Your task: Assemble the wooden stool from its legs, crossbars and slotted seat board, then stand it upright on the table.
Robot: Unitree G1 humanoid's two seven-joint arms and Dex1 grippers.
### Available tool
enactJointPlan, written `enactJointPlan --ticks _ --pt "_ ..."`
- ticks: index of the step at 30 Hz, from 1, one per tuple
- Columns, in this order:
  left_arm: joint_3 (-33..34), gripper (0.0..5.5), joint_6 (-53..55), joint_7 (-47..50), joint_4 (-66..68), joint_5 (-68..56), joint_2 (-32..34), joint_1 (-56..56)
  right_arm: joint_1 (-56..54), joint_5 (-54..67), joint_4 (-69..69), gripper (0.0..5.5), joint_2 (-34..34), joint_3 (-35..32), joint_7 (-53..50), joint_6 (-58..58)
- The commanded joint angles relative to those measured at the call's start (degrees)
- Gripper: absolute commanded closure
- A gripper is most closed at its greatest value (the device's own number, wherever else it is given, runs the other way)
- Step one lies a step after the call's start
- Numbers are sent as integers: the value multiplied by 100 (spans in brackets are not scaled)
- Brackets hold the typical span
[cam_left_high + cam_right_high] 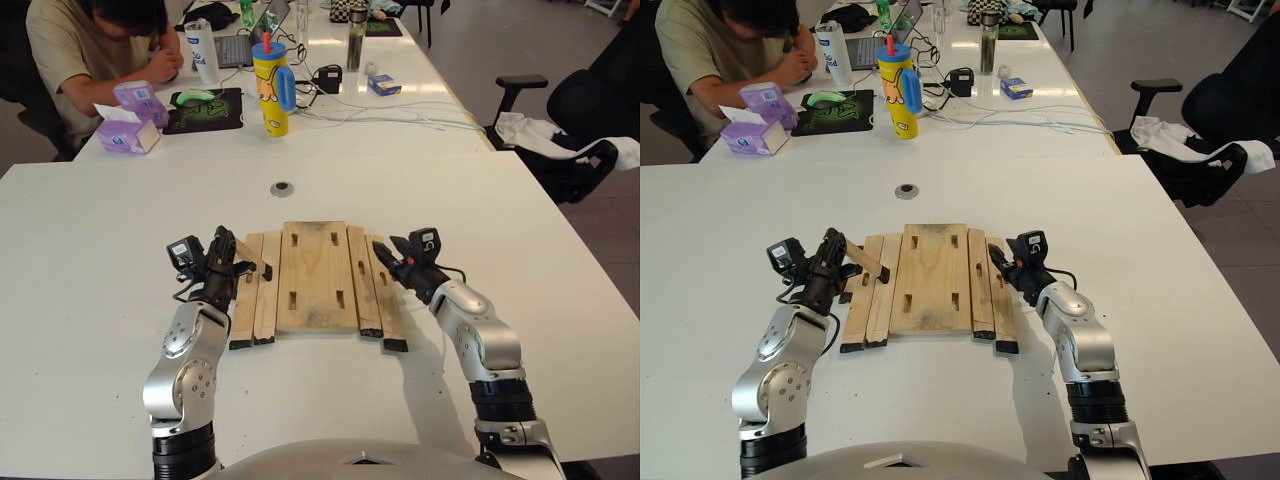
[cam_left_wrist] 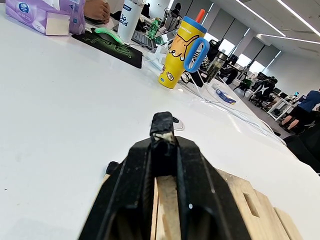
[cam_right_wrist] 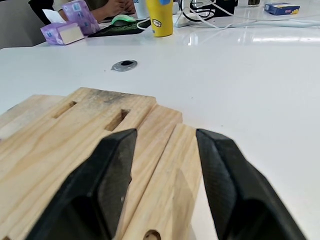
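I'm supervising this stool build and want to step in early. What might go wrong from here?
The left gripper holds a short bar over the left planks; it may slip or knock them. The open right gripper sits over the two right planks, which lie tight together, so closing may catch both or pinch neither cleanly.

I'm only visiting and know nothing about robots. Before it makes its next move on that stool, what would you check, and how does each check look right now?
1. Left gripper holds the short wooden piece: ok, fingers shut on it.
2. Right gripper ready to grasp: ok, open over the outermost right leg.
3. Seat board flat, slots showing: ok.
4. Legs within reach: ok, left pair and right pair flank the board.
5. All crossbars present: cannot tell.
6. Any joints made: not ok, parts lie loose.
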Motion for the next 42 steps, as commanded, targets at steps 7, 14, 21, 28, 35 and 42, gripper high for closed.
enactJointPlan --ticks 7,14,21,28,35,42 --pt "-1206 508 -181 180 773 2155 894 500 -48 -201 -155 331 -124 214 50 229" --pt "-1284 508 -516 -21 1154 2242 770 856 -99 -177 -222 331 -135 275 62 384" --pt "-1632 508 -598 -290 1428 2499 905 695 -224 -206 -129 331 -125 299 50 391" --pt "-1565 508 -709 -384 1501 2600 880 544 -262 -252 -42 331 -75 350 17 283" --pt "-1321 465 -1326 -399 1153 2547 781 360 -159 -311 31 331 -13 335 -13 176" --pt "-1218 397 -1680 -536 287 2546 739 -123 -148 -287 61 331 160 363 -31 159"
